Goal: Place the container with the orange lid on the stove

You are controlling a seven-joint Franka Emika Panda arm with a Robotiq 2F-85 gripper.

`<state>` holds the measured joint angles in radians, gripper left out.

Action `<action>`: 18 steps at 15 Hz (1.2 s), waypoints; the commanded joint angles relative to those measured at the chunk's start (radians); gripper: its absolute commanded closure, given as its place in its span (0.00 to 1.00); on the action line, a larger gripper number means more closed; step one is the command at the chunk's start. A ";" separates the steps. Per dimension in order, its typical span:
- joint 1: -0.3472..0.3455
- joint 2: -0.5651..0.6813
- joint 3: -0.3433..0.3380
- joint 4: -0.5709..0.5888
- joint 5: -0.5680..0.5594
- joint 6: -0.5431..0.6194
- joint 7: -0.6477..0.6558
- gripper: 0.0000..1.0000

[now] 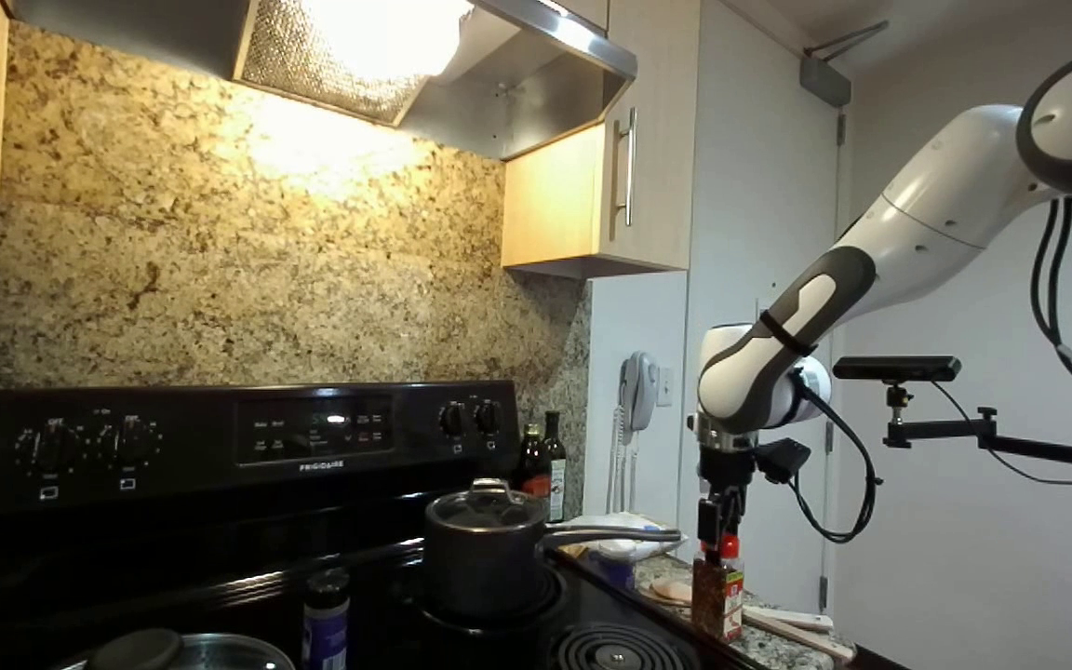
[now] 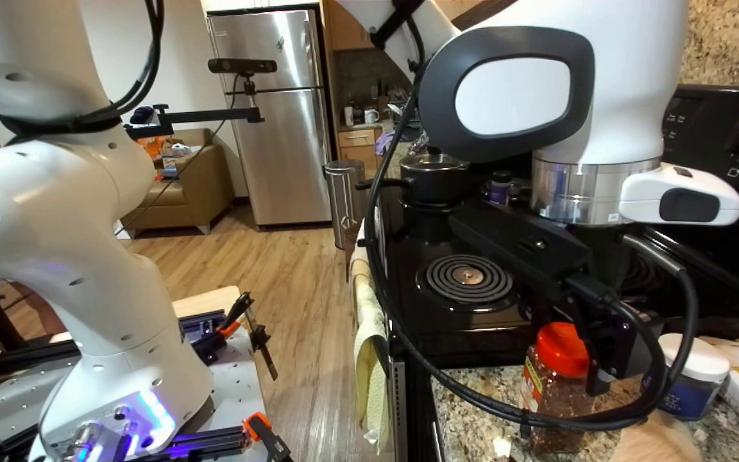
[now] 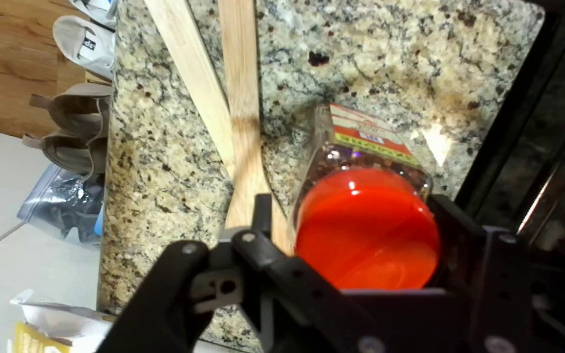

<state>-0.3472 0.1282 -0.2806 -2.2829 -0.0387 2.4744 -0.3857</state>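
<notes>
The container with the orange lid (image 1: 713, 596) stands upright on the granite counter beside the stove. It also shows in an exterior view (image 2: 560, 359), partly behind a cable, and from above in the wrist view (image 3: 368, 230). The stove (image 1: 192, 437) is black with a knob panel; its cooktop also shows in an exterior view (image 2: 472, 330). My gripper (image 3: 356, 213) is open around the lid. The right finger in the wrist view is close against the lid; a gap shows between the left finger and the lid. The gripper (image 1: 720, 526) points down over the container.
A lidded pot (image 1: 485, 563) stands on a rear burner, its handle toward the counter. A purple-label bottle (image 1: 325, 623) and a pan lid (image 1: 220, 651) are on the cooktop. Wooden utensils (image 3: 243, 137) and a white-lidded blue jar (image 2: 690, 385) lie near the container.
</notes>
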 commanded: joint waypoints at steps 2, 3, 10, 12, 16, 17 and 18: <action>-0.002 -0.002 0.006 -0.020 0.024 0.030 -0.031 0.58; -0.002 -0.005 0.006 -0.018 0.027 0.023 -0.032 0.62; -0.005 -0.116 -0.022 -0.045 -0.022 -0.032 0.002 0.64; -0.002 -0.174 -0.036 -0.063 -0.053 -0.039 0.015 0.64; 0.017 -0.327 -0.027 -0.108 -0.125 -0.143 0.013 0.64; 0.024 -0.369 -0.017 -0.123 -0.148 -0.177 0.015 0.64; 0.031 -0.413 -0.004 -0.142 -0.189 -0.214 0.025 0.64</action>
<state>-0.3371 -0.1342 -0.3099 -2.3486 -0.1370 2.3419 -0.3843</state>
